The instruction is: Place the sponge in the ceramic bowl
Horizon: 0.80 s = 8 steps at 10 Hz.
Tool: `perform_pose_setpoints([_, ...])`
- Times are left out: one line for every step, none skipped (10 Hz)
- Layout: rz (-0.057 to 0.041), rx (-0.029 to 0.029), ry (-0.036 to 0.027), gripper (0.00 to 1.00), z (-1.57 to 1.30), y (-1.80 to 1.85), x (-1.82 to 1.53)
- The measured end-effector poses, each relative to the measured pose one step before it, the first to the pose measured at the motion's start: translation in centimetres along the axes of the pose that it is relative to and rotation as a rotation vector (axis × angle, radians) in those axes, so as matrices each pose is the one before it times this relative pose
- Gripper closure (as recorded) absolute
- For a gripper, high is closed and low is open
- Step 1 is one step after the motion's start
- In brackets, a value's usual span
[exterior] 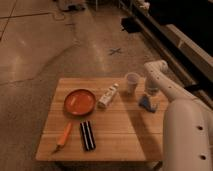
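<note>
We note wooden desk [115, 147] carrying pale cup [131, 81], upright near far edge. White bottle [108, 96] lies slanted just left of it. Black striped block [87, 135] near front, with orange tool [65, 134] beside it. Claw [150, 94] sits low, right of cup.

Dim, warm light — the gripper [150, 91] a murky shape by the sponge [145, 103].
</note>
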Motion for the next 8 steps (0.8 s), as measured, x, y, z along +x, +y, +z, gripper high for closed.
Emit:
perform_pose_setpoints([0.01910, -0.01287, -0.01177, 0.20, 0.407, 0.320, 0.020])
perform_pose_setpoints([0.01109, -0.01604, -0.00794, 0.20, 0.303, 0.351, -0.099])
perform_pose_setpoints([0.01479, -0.00998, -0.01329, 0.21, 0.275, 0.300, 0.027])
perform_pose_setpoints([0.01482, -0.00191, -0.00761, 0.25, 0.022, 0.118, 0.025])
perform_pose_setpoints([0.00781, -0.00588, -0.00192, 0.33, 0.026, 0.300, 0.019])
perform_pose_setpoints([0.00254, -0.00446, 0.00094, 0.45, -0.175, 0.197, 0.048])
perform_pose_setpoints([0.00010, -0.00102, 0.00201, 0.54, -0.334, 0.103, 0.061])
perform_pose_setpoints([-0.00190, 0.00144, 0.00216, 0.64, -0.648, 0.161, 0.093])
